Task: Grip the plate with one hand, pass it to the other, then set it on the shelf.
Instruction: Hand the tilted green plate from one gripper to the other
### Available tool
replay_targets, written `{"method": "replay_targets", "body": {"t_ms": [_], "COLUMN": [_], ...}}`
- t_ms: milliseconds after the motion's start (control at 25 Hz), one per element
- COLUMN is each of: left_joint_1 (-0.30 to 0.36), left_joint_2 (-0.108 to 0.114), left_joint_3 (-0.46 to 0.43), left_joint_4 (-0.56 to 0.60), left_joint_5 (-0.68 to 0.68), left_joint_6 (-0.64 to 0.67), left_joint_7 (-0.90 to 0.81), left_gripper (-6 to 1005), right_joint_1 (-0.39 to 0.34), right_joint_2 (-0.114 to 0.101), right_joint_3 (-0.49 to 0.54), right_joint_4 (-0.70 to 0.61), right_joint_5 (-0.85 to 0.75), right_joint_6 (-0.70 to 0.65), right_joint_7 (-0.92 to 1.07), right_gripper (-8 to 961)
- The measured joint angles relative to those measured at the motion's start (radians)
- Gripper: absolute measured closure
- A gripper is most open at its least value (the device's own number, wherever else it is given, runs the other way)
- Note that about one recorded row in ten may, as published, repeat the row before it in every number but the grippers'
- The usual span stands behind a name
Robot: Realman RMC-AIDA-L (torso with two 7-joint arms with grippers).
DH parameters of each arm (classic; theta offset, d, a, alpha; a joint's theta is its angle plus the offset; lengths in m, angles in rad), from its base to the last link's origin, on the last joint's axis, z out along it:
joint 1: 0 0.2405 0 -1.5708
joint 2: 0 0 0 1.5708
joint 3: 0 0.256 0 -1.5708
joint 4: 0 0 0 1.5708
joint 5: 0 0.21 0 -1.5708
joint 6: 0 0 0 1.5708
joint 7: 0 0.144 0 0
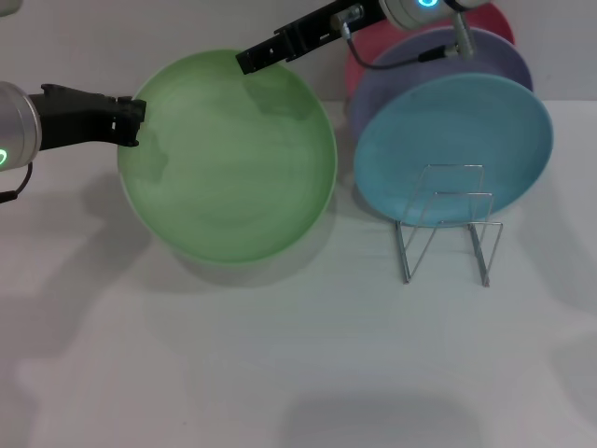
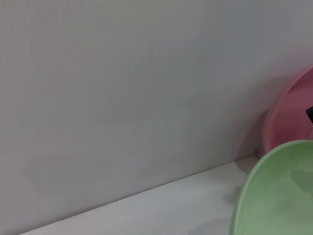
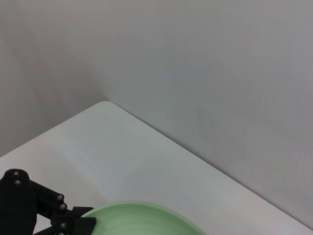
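Note:
The light green plate (image 1: 233,168) is held up off the table, tilted with its face toward the head view. My left gripper (image 1: 133,119), on the green-lit arm, is shut on the plate's left rim. My right gripper (image 1: 247,61), on the cyan-lit arm, reaches in from the upper right, its tip at the plate's top rim. The plate's edge also shows in the left wrist view (image 2: 279,196) and the right wrist view (image 3: 142,220), where the left gripper (image 3: 80,225) sits at its rim. The silver wire shelf (image 1: 446,224) stands on the table to the right.
A turquoise-blue plate (image 1: 452,140) leans upright in the wire shelf, with a lavender plate (image 1: 504,61) and a pink plate (image 1: 485,19) behind it. The pink plate also shows in the left wrist view (image 2: 293,117). A white wall runs behind the table.

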Motion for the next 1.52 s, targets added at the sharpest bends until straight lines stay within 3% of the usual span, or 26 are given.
{"method": "replay_targets", "body": {"t_ms": [640, 1240, 1520], "left_joint_1": [-0.001, -0.002, -0.002], "left_joint_2": [0.000, 0.002, 0.002], "left_joint_3": [0.000, 0.000, 0.000], "left_joint_4": [-0.002, -0.004, -0.003], "left_joint_5": [-0.011, -0.019, -0.019], "left_joint_6": [0.000, -0.001, -0.002], "left_joint_7": [0.000, 0.000, 0.000], "left_gripper": [964, 963, 963], "right_joint_1": [0.035, 0.039, 0.040], "right_joint_2": [0.008, 0.008, 0.008], "right_joint_3": [-0.025, -0.021, -0.021], "right_joint_4": [-0.072, -0.084, -0.086], "right_joint_5": [-0.030, -0.039, -0.040], "right_joint_6": [-0.037, -0.050, -0.052], "right_joint_7": [-0.025, -0.025, -0.025], "right_gripper": [173, 288, 519]}}
